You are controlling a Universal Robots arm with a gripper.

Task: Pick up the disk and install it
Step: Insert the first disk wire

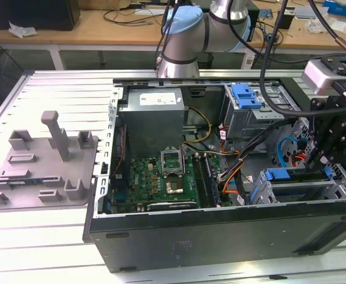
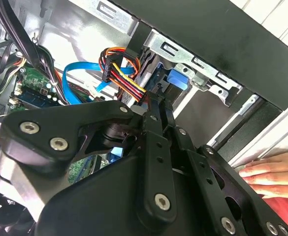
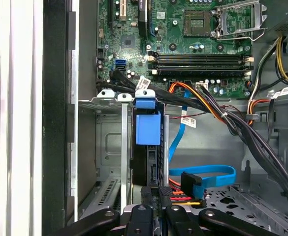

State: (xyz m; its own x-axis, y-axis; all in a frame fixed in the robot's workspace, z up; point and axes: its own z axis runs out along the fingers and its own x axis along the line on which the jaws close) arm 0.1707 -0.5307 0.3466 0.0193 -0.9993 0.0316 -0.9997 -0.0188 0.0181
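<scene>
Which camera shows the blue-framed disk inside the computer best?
The first wrist view: the disk sits edge-on in its bay, blue frame facing the camera. The exterior view shows it sidelong; the second wrist view catches its blue tab.

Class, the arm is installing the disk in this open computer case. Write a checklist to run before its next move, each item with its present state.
1. The flat disk in its bright blue plastic carrier stands edge-on in a slot of the grey metal drive cage: ok.
2. The disk is pushed fully home: cannot tell.
3. The pincer lines up with the disk's near end: ok.
4. The pincer's hold on the disk: cannot tell.
5. The blue flat cable is clear of the pincer: cannot tell.
6. A person's hand rests beside the black computer case: not ok.
</scene>
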